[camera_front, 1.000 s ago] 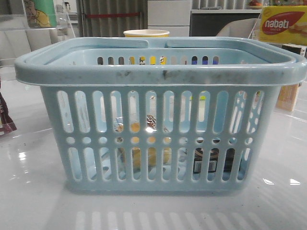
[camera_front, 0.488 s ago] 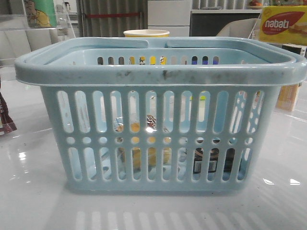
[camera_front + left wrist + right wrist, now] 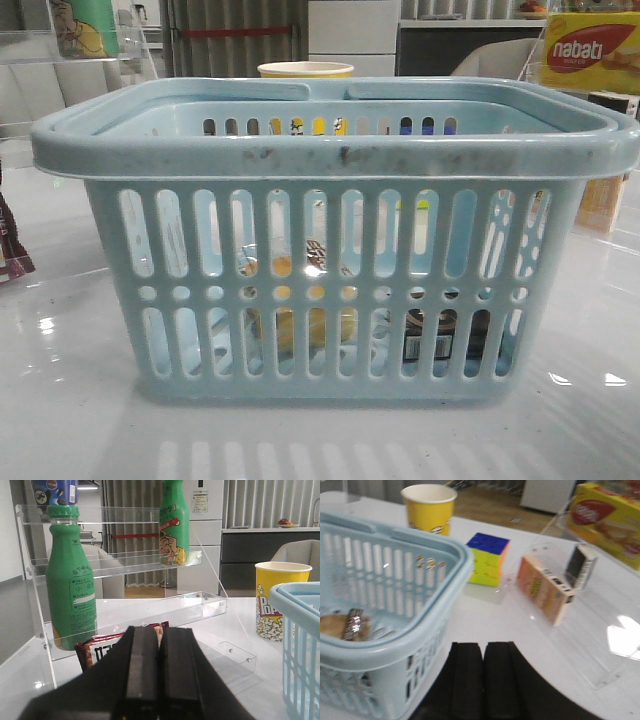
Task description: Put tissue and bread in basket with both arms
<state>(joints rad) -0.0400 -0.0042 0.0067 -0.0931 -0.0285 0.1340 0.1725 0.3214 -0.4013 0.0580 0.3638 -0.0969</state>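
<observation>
The pale blue-grey basket [image 3: 330, 150] fills the front view. Through its slots I see the golden-brown bread [image 3: 285, 310] lying on the bottom at centre-left, and the dark tissue packet [image 3: 430, 338] with its white-and-black label at lower right. Neither gripper shows in the front view. My left gripper [image 3: 160, 630] is shut and empty, to the left of the basket's edge [image 3: 300, 630]. My right gripper [image 3: 482, 647] is shut and empty, just outside the basket's right rim [image 3: 420, 625]. The bread [image 3: 337, 625] shows inside the basket in that view; the tissue is hidden there.
A clear acrylic shelf [image 3: 165, 605] with green bottles [image 3: 72, 585] and a red snack packet [image 3: 100, 647] stands on the left. A yellow popcorn cup [image 3: 280, 600] is behind the basket. A colour cube [image 3: 487, 557], an orange box [image 3: 542, 592] and a nabati box [image 3: 610, 520] are on the right.
</observation>
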